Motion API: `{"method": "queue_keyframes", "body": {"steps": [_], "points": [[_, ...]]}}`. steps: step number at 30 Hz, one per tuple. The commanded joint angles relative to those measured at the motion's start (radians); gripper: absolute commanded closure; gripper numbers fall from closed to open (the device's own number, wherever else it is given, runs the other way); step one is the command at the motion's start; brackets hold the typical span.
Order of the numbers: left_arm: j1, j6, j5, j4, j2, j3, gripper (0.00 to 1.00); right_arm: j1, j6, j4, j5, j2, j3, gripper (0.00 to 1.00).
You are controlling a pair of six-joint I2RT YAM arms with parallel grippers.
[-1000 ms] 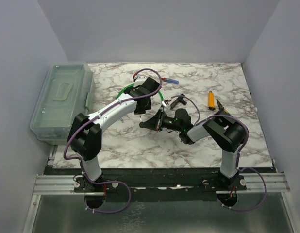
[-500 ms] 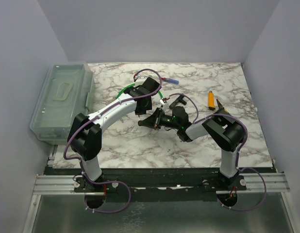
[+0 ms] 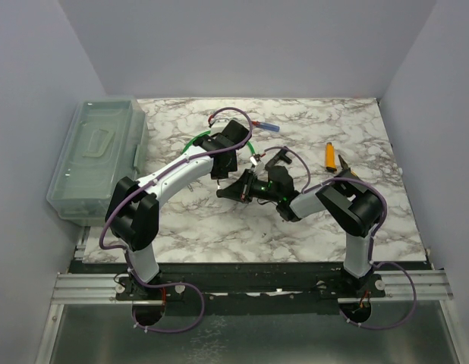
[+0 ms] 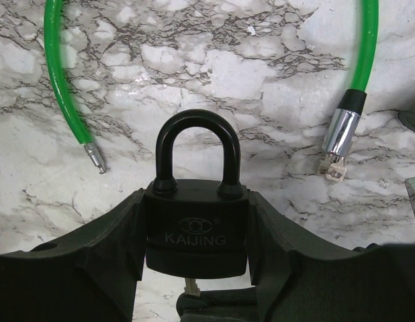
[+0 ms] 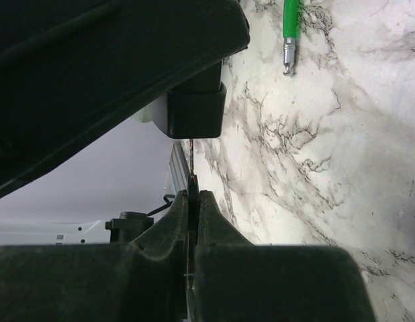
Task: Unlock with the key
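Observation:
A black padlock [image 4: 194, 235] marked KAIJING, its shackle down in the body, sits clamped between my left gripper's [image 4: 196, 218] fingers. A key [image 5: 192, 159] runs from my right gripper [image 5: 193, 198], which is shut on its head, up into the underside of the padlock [image 5: 194, 117]. In the left wrist view the key's blade [image 4: 191, 288] shows just under the lock. From above, my left gripper [image 3: 221, 163] and right gripper [image 3: 228, 190] meet near the table's middle.
A green cable [image 4: 60, 87] curves round the lock, with a bare tip at left and a chrome end [image 4: 340, 131] at right. A clear plastic box [image 3: 98, 155] stands at the left edge. An orange tool [image 3: 330, 155] lies at the right.
My right wrist has turned and shifted slightly toward the left gripper, carrying the key. The left arm and padlock have stayed still.

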Motion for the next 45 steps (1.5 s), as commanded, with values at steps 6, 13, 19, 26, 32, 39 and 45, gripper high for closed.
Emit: {"method": "queue_keyframes", "body": {"steps": [6, 13, 19, 26, 32, 39, 45], "points": [[0.002, 0.004, 0.007, 0.028, -0.04, 0.026, 1.0, 0.009, -0.046, -0.05, 0.047, -0.041, 0.009, 1.0], [0.001, 0.012, -0.012, 0.028, -0.041, 0.024, 1.0, 0.008, -0.053, -0.053, 0.05, -0.055, 0.007, 1.0], [0.001, 0.016, -0.015, 0.028, -0.036, 0.025, 1.0, 0.009, -0.055, -0.028, 0.031, -0.066, -0.003, 1.0], [0.001, 0.017, -0.003, 0.029, -0.036, 0.023, 1.0, 0.008, -0.054, -0.017, 0.046, -0.074, -0.009, 1.0], [0.001, 0.017, -0.001, 0.029, -0.037, 0.023, 1.0, 0.008, -0.054, -0.02, 0.055, -0.058, 0.009, 1.0], [0.001, 0.018, 0.002, 0.031, -0.04, 0.023, 1.0, 0.009, -0.042, -0.022, 0.046, -0.029, 0.026, 1.0], [0.001, 0.018, 0.0, 0.031, -0.047, 0.022, 1.0, 0.008, -0.042, -0.025, 0.045, -0.014, 0.03, 1.0]]}}
